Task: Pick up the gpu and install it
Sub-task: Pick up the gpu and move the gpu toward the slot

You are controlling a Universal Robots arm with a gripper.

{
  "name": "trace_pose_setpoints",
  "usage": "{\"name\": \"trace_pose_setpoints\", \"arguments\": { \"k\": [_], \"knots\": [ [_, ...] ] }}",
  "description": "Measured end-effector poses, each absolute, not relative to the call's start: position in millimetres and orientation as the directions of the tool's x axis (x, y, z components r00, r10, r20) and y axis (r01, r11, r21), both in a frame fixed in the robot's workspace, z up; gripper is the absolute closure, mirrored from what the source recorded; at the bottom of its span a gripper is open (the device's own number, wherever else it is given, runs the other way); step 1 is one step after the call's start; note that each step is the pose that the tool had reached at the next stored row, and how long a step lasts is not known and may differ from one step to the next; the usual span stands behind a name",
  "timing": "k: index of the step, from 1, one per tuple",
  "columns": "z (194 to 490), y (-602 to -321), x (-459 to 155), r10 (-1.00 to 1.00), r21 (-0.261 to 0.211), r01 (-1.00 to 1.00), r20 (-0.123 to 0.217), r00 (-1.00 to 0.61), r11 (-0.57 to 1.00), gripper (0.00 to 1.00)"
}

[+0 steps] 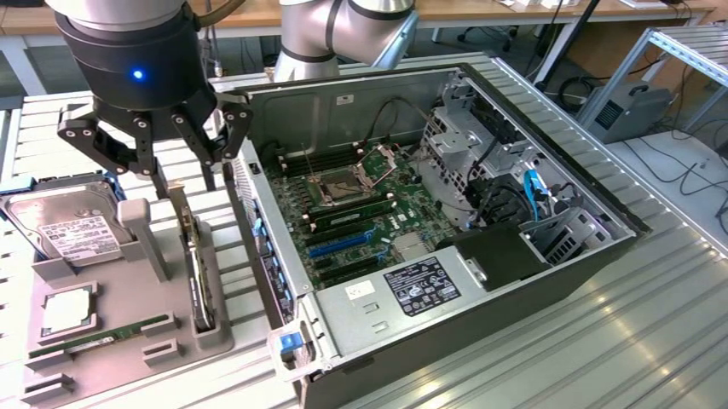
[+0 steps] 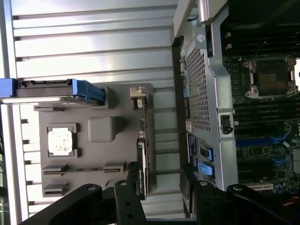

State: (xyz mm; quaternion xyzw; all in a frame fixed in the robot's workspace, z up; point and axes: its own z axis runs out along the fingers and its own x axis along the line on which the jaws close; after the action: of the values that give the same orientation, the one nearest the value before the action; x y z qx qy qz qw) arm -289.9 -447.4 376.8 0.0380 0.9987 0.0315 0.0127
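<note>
The gpu (image 1: 200, 277) is a thin black card standing on edge in a slot of the grey holder (image 1: 119, 362), its silvery bracket (image 1: 180, 204) at the far end. My gripper (image 1: 170, 170) hangs just above that bracket end, open, with nothing between its fingers. In the wrist view the gpu (image 2: 142, 161) runs from the bracket (image 2: 139, 96) toward my gripper (image 2: 161, 201), whose black fingers (image 2: 125, 202) straddle the card's near end without touching it. The open computer case (image 1: 592, 234) lies beside the holder, with blue expansion slots (image 1: 341, 247) showing on its motherboard.
On the holder sit a silver hard drive (image 1: 68, 226), a processor chip (image 1: 71, 311) and a green memory stick (image 1: 97, 338). The case's side wall (image 1: 256, 256) rises close to the gpu. A drive cage (image 1: 466, 145) and cables fill the case's far side.
</note>
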Motion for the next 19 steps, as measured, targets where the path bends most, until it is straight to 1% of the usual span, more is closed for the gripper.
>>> {"name": "trace_pose_setpoints", "arguments": {
  "k": [19],
  "knots": [
    [370.5, -446.8, -292.5, 0.077, 0.067, 0.075, -0.023, -0.997, 0.995, 0.52]
  ]
}}
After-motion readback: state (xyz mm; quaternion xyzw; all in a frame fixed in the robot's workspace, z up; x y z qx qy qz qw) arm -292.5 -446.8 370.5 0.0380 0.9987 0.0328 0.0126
